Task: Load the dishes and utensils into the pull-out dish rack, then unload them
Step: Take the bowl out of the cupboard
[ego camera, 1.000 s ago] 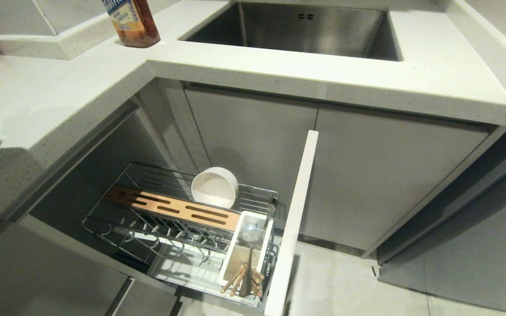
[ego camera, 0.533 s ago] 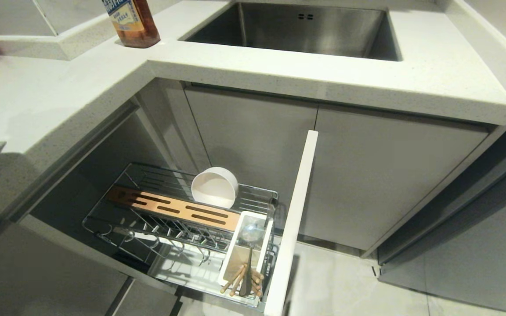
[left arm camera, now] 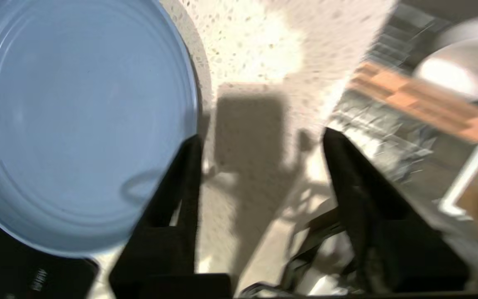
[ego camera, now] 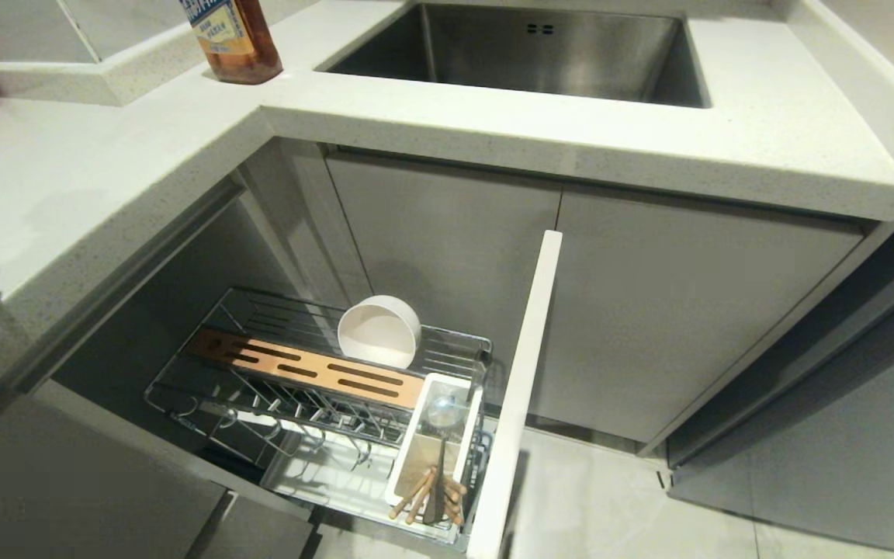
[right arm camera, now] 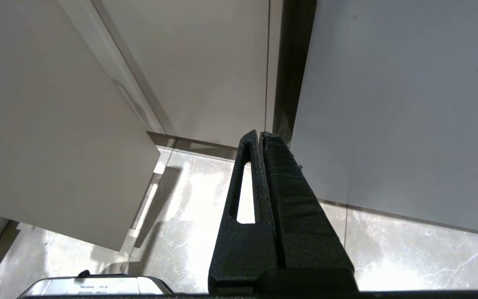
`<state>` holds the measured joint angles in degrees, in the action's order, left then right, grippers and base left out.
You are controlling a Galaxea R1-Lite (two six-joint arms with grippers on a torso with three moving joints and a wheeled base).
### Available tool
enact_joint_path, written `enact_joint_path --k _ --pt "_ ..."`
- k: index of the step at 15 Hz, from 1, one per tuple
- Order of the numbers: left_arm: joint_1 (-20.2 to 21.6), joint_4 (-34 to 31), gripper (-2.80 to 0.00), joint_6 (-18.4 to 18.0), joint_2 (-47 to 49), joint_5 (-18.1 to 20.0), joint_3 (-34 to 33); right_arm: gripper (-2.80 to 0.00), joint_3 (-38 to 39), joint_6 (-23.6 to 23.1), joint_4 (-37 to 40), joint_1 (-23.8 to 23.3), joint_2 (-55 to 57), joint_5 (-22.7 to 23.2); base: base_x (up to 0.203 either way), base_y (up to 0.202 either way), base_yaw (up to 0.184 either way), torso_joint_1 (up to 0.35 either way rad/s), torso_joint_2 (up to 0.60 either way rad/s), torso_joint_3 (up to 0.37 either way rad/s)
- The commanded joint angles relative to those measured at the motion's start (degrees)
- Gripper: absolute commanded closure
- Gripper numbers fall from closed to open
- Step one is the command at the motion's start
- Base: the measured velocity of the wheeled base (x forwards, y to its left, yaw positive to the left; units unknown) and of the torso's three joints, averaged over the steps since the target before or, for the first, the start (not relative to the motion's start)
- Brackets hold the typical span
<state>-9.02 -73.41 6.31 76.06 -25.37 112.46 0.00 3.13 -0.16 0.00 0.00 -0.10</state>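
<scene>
- Left wrist view fills its upper left with the light-blue plate (left arm camera: 77,120), lying flat on the speckled countertop (left arm camera: 259,45); its lower rim overhangs something dark that I cannot identify.
- The left gripper (left arm camera: 262,143) hangs just beside the plate with its fingers spread and nothing between them; one finger (left arm camera: 183,178) overlaps the plate's rim in the picture, but whether it touches is unclear.
- Judging by this, the plate has been unloaded and the rest waits in the rack.
- Lower centre of the head view shows the pull-out dish rack (ego camera: 315,404) drawn out; the cream bowl (ego camera: 379,330) stands on edge against its wires, which would let it drain.
- The white utensil holder (ego camera: 433,442) keeps the chopsticks (ego camera: 420,497) and spoon (ego camera: 443,411) leaning together; the spoon's handle is hard to trace.
- Neither arm appears in the head view, and the plate is out of frame there.
- Right wrist view shows the right gripper (right arm camera: 262,137) pressed shut, empty, parked over the floor tiles (right arm camera: 388,249) by the cabinet doors (right arm camera: 388,104).
</scene>
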Motion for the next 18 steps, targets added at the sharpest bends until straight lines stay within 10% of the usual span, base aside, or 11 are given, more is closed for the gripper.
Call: enact_joint_path --k 1,3,8,12,18 --pt "-1.4 0.3 0.0 1.8 -4.2 0.4 -0.1 0.0 0.0 0.0 0.0 0.0 0.0 0.0 0.0 0.0 0.0 0.0 0.0 0.0" --pt "-3.9 2.3 0.0 5.5 -7.7 2.5 -1.1 0.0 0.0 0.0 0.0 0.0 0.0 0.0 0.0 0.0 0.0 0.0 0.0 0.0" --pt "-11.6 3.3 0.0 28.0 -11.8 12.9 -7.1 0.0 0.0 0.0 0.0 0.0 0.0 0.0 0.0 0.0 0.0 0.0 0.0 0.0" --pt "-16.7 6.9 0.0 40.7 -7.7 13.0 -9.8 0.0 0.0 0.0 0.0 0.0 0.1 0.0 0.0 0.0 0.0 0.0 0.0 0.0" --pt "-30.5 12.3 0.0 53.2 6.3 -4.4 -11.6 0.0 0.0 0.0 0.0 0.0 0.0 0.0 0.0 0.0 0.0 0.0 0.0 0.0"
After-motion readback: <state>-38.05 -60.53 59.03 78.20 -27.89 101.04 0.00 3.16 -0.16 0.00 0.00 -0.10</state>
